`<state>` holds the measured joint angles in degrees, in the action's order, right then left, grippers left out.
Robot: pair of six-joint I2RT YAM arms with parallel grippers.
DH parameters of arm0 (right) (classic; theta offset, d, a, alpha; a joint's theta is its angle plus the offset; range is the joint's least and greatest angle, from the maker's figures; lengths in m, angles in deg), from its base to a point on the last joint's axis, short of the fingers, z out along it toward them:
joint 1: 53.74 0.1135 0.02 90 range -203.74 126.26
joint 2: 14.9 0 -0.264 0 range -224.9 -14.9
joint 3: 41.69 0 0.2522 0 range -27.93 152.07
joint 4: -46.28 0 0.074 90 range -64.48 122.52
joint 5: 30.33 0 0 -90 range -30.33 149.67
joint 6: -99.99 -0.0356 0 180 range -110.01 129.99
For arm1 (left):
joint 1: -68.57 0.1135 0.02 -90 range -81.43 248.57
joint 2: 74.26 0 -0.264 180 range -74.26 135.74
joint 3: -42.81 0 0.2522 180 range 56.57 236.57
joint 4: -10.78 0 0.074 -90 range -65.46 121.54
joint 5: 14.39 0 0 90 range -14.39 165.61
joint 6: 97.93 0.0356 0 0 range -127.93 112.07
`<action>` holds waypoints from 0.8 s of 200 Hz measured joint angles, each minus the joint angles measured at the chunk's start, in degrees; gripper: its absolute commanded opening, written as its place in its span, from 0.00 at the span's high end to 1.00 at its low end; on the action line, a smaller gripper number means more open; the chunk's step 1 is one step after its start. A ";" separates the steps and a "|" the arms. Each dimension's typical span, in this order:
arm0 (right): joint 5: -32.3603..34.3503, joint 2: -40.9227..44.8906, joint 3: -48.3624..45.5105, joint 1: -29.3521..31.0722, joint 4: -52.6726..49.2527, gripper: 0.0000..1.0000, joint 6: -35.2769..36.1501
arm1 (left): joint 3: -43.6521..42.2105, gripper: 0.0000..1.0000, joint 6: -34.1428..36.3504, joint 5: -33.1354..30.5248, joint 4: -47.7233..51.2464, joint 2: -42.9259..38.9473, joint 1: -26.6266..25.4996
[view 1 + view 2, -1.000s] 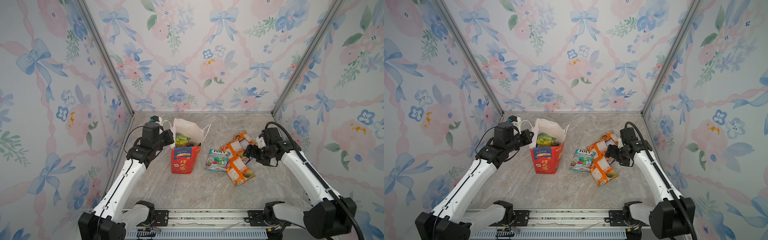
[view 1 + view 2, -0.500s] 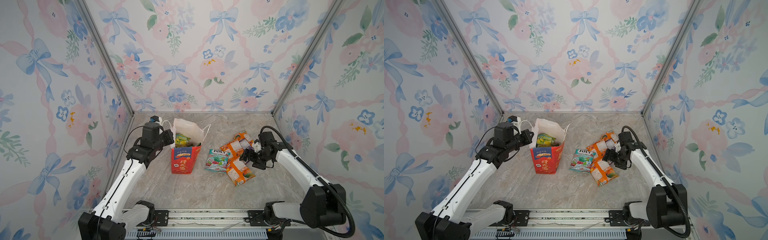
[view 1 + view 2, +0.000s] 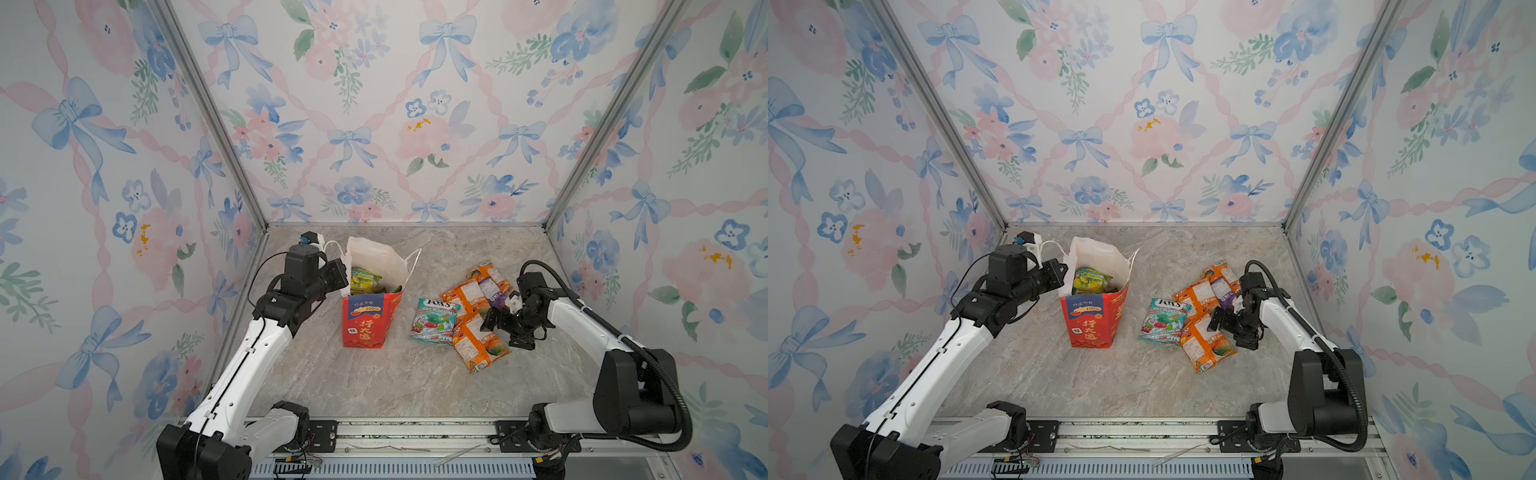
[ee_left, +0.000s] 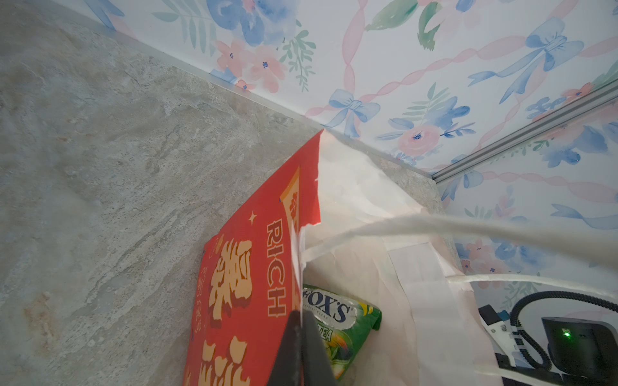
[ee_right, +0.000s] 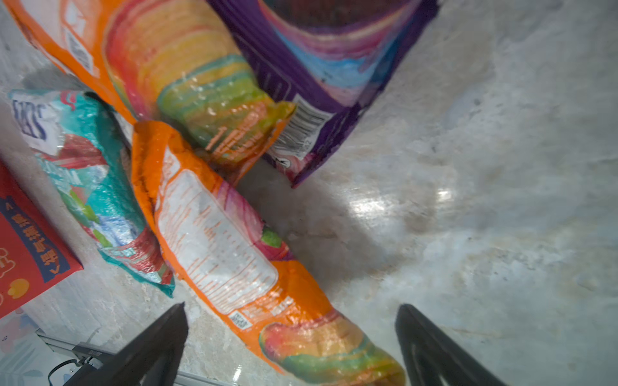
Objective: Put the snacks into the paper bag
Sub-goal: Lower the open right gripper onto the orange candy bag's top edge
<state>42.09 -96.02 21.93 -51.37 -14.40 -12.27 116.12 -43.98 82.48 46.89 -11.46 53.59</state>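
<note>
The right gripper (image 5: 291,305) has moved in over the nearest orange packet (image 5: 217,234), jaws spread; left gripper (image 4: 301,326) pinches the paper bag (image 4: 247,274) rim.

**pixelpete:** what colours on the paper bag (image 3: 365,328)?

**marv_k:** red outside, white inside, gold characters, blue label up front. There's a green packet (image 3: 363,280) in it.

**pixelpete:** and the loose ones?

**marv_k:** one teal packet (image 3: 432,322), a purple packet (image 3: 492,293), and some orange packets (image 3: 480,347). The table (image 3: 395,386) is grey-beige marble, and the walls (image 3: 395,124) are pastel floral with blue bows and pink ribbons.
</note>
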 measured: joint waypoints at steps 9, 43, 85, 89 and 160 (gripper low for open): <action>-0.33 -0.20 -0.79 -0.55 0.39 0.02 0.15 | -0.04 1.00 0.00 0.00 0.00 0.00 0.00; -3.67 -0.61 -3.08 -1.92 3.10 0.04 0.44 | -0.07 1.00 0.00 0.00 -0.02 0.00 0.00; -8.09 -0.79 -5.16 -1.99 6.84 0.03 0.87 | -0.09 1.00 0.00 -0.24 -0.02 0.00 0.00; -8.26 -0.79 -5.29 -1.99 7.06 0.03 0.87 | -0.11 1.00 0.00 -0.35 -0.02 0.00 0.00; -11.45 -1.40 -5.99 1.66 11.30 0.03 1.75 | -0.42 1.00 -0.04 -0.66 -0.04 0.00 0.00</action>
<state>30.63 -97.42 15.95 -49.71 -3.10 -10.53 115.70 -44.02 81.83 46.85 -11.46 53.59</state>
